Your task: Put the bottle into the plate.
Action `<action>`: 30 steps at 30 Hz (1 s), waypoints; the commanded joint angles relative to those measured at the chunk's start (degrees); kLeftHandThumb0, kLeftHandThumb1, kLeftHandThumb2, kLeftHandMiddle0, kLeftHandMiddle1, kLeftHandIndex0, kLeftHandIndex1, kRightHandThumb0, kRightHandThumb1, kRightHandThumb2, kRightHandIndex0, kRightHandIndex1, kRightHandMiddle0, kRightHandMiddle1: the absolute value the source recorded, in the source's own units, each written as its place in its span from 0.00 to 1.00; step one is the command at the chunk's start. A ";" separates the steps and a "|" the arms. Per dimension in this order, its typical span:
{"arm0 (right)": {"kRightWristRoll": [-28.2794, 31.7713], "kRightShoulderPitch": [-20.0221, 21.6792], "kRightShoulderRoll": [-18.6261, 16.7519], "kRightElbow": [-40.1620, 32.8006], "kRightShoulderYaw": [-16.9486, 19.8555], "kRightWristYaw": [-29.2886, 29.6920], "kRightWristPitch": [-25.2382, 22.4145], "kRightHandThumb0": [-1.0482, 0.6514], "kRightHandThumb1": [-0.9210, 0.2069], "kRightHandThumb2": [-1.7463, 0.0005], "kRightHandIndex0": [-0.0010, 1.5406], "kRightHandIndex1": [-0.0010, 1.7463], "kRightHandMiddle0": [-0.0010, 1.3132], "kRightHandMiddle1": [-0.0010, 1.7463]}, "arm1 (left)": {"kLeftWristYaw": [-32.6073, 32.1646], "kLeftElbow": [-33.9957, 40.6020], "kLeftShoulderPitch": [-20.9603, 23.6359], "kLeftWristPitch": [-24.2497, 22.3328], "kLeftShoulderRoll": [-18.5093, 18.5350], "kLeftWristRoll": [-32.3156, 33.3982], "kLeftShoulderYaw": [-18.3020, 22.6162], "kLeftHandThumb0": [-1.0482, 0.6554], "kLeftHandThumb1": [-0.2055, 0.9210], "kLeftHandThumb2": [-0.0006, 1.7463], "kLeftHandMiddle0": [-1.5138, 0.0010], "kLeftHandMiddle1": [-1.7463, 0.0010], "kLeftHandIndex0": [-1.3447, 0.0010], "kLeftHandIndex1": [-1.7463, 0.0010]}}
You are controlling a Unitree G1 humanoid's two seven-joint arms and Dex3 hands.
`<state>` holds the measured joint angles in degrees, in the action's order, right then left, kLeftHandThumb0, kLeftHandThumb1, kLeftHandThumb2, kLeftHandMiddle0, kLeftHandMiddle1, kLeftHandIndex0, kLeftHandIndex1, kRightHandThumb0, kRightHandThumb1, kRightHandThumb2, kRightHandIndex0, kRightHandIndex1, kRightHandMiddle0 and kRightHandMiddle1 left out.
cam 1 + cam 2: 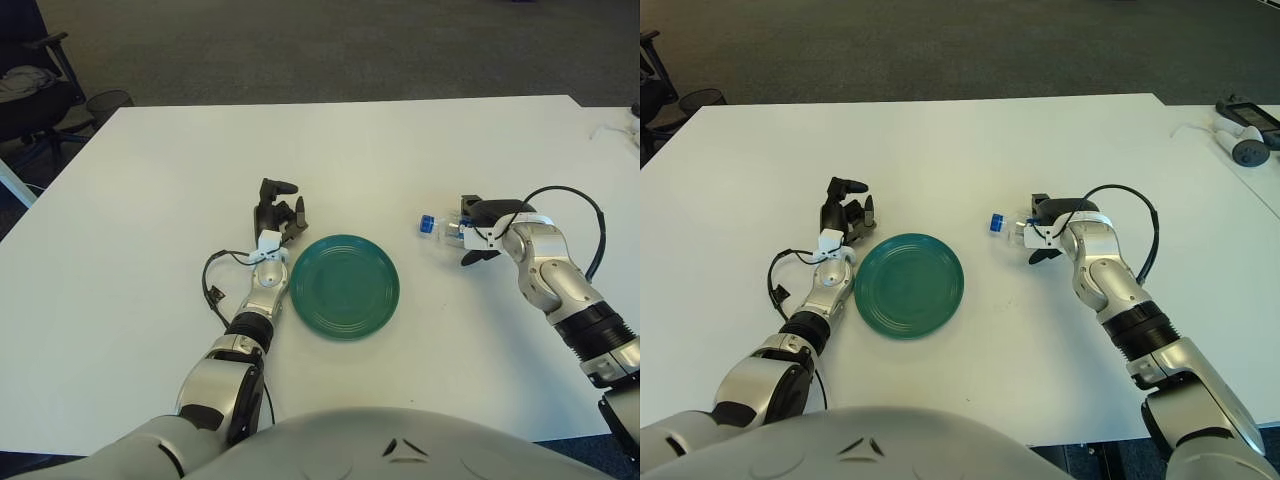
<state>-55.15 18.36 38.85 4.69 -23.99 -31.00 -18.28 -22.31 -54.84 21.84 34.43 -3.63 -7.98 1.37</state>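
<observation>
A small clear bottle with a blue cap lies on its side, cap toward the plate, grasped by the right hand. The round green plate sits flat on the white surface, apart from the bottle.

On the table, the plate lies near the middle, the left hand just beside its far-left rim, the bottle in the right hand well to its right.
</observation>
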 commanded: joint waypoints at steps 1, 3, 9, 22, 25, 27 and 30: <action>0.38 -1.15 0.42 0.19 0.56 -0.51 0.09 0.30 0.07 0.99 0.40 0.73 0.08 0.97 | 0.44 -2.17 -3.82 -2.02 0.25 0.28 0.31 0.39 0.78 0.49 0.40 0.00 0.74 0.00; 0.96 -1.44 0.03 0.22 1.06 0.43 0.19 0.30 0.07 0.98 0.41 0.77 0.10 0.99 | 0.56 -1.97 -3.99 -1.96 0.35 0.27 0.25 0.39 0.78 0.49 0.40 0.00 0.74 0.00; 4.07 -2.33 -1.49 0.10 3.92 5.14 1.20 0.58 0.62 0.26 0.53 0.86 0.37 1.00 | 0.68 -1.68 -4.16 -1.93 0.43 0.20 0.18 0.39 0.77 0.50 0.39 0.00 0.73 0.00; 13.29 -5.85 -6.00 0.55 11.71 24.06 11.06 0.62 0.84 0.03 0.56 0.97 0.49 1.00 | 0.62 -1.68 -4.23 -1.74 0.57 0.23 0.26 0.39 0.77 0.50 0.40 0.00 0.73 0.00; 14.36 -6.00 -6.25 1.06 12.33 25.95 12.72 0.62 0.84 0.03 0.56 0.98 0.49 1.00 | 0.66 -1.82 -4.16 -1.68 0.55 0.29 0.30 0.39 0.77 0.50 0.41 0.00 0.73 0.00; 15.10 -6.09 -6.52 1.30 12.85 27.15 13.61 0.62 0.83 0.03 0.56 0.98 0.49 1.00 | 0.72 -1.89 -4.15 -1.61 0.58 0.29 0.28 0.39 0.77 0.50 0.41 0.00 0.73 0.00; 15.80 -6.16 -6.84 1.61 13.30 28.38 14.33 0.62 0.82 0.04 0.55 0.99 0.48 1.00 | 0.78 -1.93 -4.16 -1.57 0.63 0.20 0.19 0.39 0.77 0.50 0.42 0.00 0.73 0.00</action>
<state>-40.41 12.45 32.45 5.58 -11.98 -4.23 -4.69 -22.02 -54.17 21.38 34.38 -3.45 -7.86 1.34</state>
